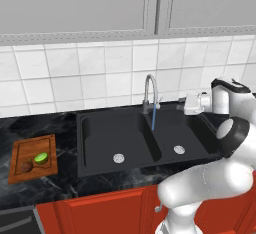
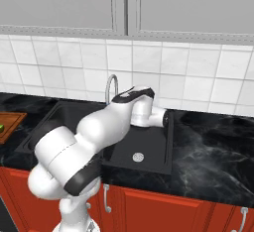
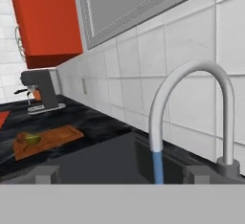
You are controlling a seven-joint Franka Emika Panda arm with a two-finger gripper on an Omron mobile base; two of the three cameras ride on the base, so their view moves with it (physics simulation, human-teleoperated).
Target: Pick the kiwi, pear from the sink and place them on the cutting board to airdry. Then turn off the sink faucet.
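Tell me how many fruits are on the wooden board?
2: a green one and a brown one, side by side on the board left of the sink.

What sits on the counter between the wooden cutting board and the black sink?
Nothing: in the left base view, only bare dark marble counter separates the reddish-brown wooden cutting board from the black double-basin sink.

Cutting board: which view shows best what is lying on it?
The left base view: it looks down on the whole cutting board, with a green fruit and a brown one on it. The hand view shows the board far off at a shallow angle. The right base view catches one corner at the left edge.
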